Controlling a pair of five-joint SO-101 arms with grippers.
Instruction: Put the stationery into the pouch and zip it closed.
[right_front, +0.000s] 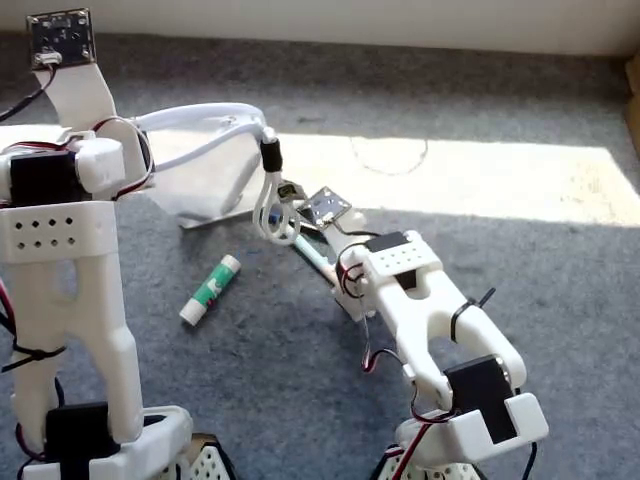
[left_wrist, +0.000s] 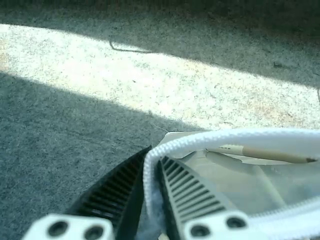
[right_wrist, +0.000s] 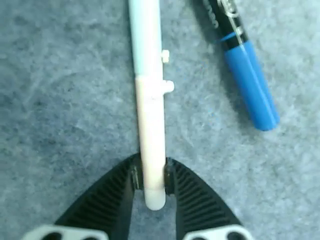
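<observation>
Right tool (right_wrist: 150, 172) was clenched on the pale pen (right_wrist: 149, 115), a blue marker (right_wrist: 250, 85) just beside it on the grey carpet (right_wrist: 60, 100). Left tool (left_wrist: 153, 160) gripped the pouch (left_wrist: 235, 190) by its white zipper edge, a beige pencil (left_wrist: 260, 153) inside. Nearby lay a glue stick (right_front: 210, 290).

Open pouch (right_front: 205, 185) holds beige pen (left_wrist: 260, 154); glue stick (right_front: 210, 290), white pen (right_wrist: 150, 100), blue marker (right_wrist: 250, 85) lie outside.
</observation>
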